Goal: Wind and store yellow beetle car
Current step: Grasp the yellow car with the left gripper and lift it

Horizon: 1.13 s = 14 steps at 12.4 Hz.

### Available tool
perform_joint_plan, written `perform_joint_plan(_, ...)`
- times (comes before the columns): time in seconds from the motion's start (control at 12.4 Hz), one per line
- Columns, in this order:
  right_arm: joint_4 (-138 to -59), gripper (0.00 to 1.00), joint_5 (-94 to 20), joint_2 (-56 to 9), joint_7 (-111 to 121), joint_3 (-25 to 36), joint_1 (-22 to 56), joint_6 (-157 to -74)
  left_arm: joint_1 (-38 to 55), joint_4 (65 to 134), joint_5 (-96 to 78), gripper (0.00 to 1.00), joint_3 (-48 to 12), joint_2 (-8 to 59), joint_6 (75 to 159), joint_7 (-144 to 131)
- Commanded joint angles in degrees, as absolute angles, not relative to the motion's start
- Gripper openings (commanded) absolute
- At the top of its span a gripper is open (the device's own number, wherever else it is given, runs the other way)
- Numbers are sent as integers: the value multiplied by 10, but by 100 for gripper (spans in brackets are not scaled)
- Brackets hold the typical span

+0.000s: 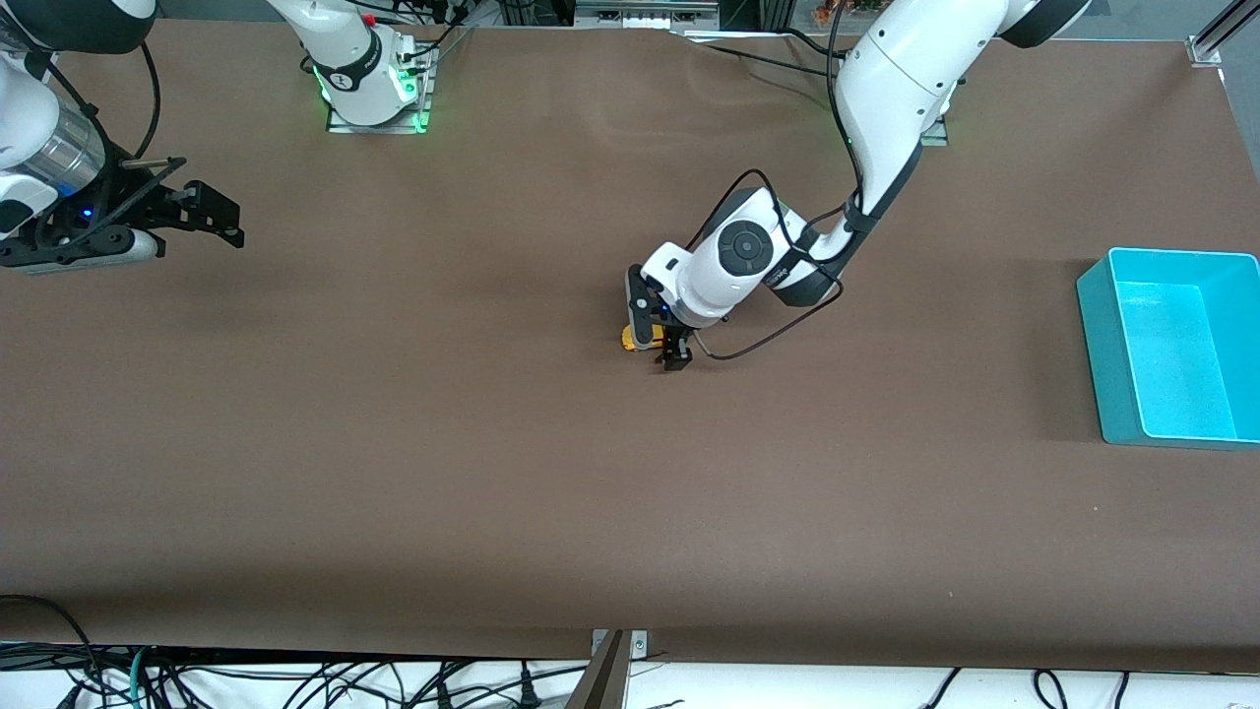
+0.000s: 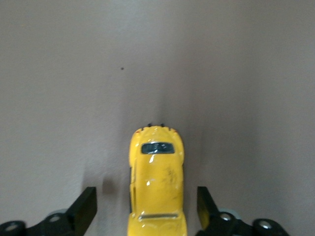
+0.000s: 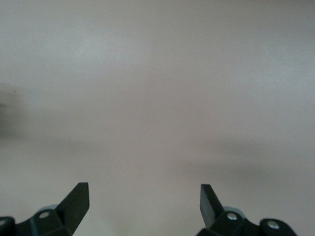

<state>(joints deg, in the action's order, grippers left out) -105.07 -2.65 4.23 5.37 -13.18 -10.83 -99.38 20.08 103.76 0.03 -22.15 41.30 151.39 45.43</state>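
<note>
With fingers spread wide, left gripper (image 1: 658, 340) down at mid-table, straddling the yellow beetle car (image 2: 156, 184); fingertips (image 2: 84, 206) each clear of its sides. Car flat on the brown table (image 1: 492, 443), well apart from the blue bin (image 1: 1102, 335). Right gripper (image 1: 202, 212) waiting toward the right arm's end, fingers wide, holding nothing.

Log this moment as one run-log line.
left end effector: open, straddling yellow beetle car mid-table | right end effector: open, waiting | teal bin: no car inside
</note>
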Motion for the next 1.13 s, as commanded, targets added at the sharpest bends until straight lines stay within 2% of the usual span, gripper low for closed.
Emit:
perform_joint_plan(0.0, -1055, 100, -38, 49, 49, -124, -101, -988, 207, 1032, 13, 29, -227, 417, 1520, 446)
perform_joint_plan(0.16, -1055, 100, -38, 49, 49, -124, -101, -988, 200, 1050, 13, 17, -228, 403, 1520, 446)
perform_joint_plan(0.32, -1055, 100, -37, 49, 49, -124, -101, -986, 165, 1077, 11, 17, -231, 349, 1492, 450)
perform_joint_plan(0.64, -1049, 100, -38, 46, 48, -125, -100, -979, 70, 1068, -49, 17, -238, 237, 1243, 452)
perform_joint_plan(0.89, -1049, 100, -32, 48, 52, -125, -100, -976, -16, 1067, -45, 20, -219, 184, 1155, 457)
perform_joint_plan(1.05, -1049, 100, -33, 47, 58, -125, -100, -973, -28, 1067, -47, 20, -160, 150, 1115, 529)
